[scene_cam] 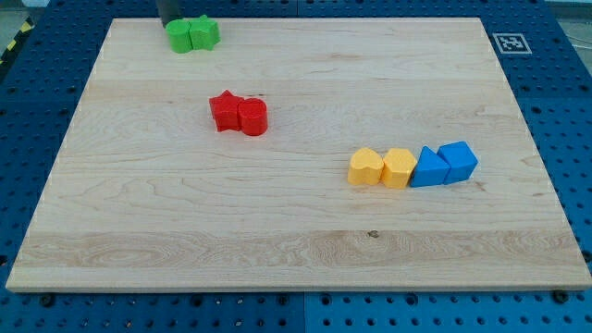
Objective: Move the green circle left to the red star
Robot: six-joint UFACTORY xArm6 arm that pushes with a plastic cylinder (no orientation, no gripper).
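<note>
In the camera view, my tip [170, 22] touches the green circle block [179, 37] at the wooden worktop's [296, 240] top left. The red star block [225, 110] is well apart below. No pincer exists. The push is not yet done.

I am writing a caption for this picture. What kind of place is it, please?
Probably a robotics lab bench: a wooden board lies on a blue perforated table, with a fiducial marker at its corner and small coloured blocks for pushing tests.
</note>
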